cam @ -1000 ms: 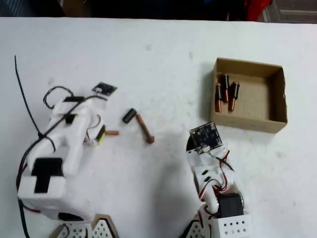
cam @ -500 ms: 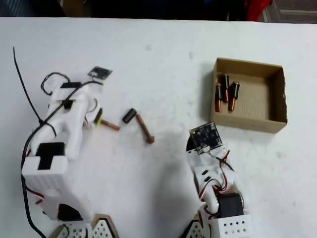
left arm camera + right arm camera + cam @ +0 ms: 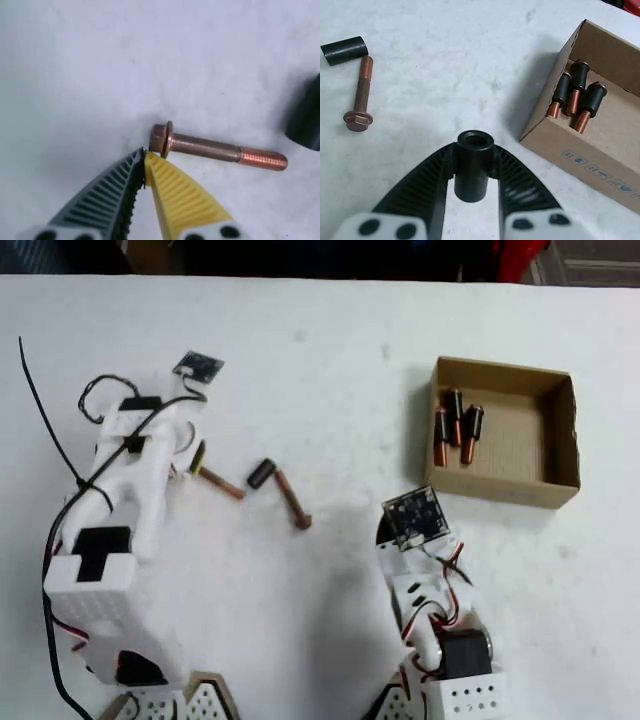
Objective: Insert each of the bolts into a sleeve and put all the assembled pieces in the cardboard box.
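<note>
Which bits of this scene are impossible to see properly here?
- Left wrist view: the loose sleeve is cut off by the picture's edge.
- Right wrist view: the cardboard box runs past the edge on its far side.
- High view: the left gripper is mostly covered by its own arm.

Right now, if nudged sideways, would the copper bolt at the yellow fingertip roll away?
Probably: the bolt lies flat on a round shank. Its wider head would likely curve its path. It looks like solid metal, so stiff.

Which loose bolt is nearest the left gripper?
The bolt with its head at the left gripper tips; the other bolt lies beside the loose sleeve.
</note>
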Robot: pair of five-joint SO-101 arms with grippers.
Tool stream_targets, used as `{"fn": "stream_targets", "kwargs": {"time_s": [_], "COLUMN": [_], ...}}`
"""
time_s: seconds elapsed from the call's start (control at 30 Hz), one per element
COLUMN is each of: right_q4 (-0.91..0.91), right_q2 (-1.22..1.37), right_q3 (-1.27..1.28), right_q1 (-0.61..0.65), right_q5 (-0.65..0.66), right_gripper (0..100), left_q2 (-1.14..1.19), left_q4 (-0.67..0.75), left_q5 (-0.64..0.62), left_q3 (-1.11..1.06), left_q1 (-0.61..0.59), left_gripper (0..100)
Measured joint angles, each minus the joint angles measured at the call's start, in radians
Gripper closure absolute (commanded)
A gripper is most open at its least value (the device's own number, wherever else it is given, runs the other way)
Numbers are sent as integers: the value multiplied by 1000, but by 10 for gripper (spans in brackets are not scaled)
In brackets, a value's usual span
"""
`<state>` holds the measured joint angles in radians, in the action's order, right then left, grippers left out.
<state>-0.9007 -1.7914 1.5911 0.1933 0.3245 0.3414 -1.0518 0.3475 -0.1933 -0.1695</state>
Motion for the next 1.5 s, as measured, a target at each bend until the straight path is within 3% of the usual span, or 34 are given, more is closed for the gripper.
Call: {"fn": "stream_targets", "kwargs": {"time_s": [0.27,0.7,0.93,1.5], "right_q4": [0,0,0,0], "right_q2": [0,0,0,0], "right_q3": [0,0,0,0], "right_q1": [0,0,0,0], "right_q5": [0,0,0,0], "right_gripper": [981,981,981,981], "left_q2": [-5,-232,-265,-393], "left_q4": [-8,-192,-92,-98], "left_q5": [-124,-150,-358,-417], "left_q3": [0,0,-106,-158], "left_q1": [0,0,-20,20], "left_gripper": [980,980,980,980]}}
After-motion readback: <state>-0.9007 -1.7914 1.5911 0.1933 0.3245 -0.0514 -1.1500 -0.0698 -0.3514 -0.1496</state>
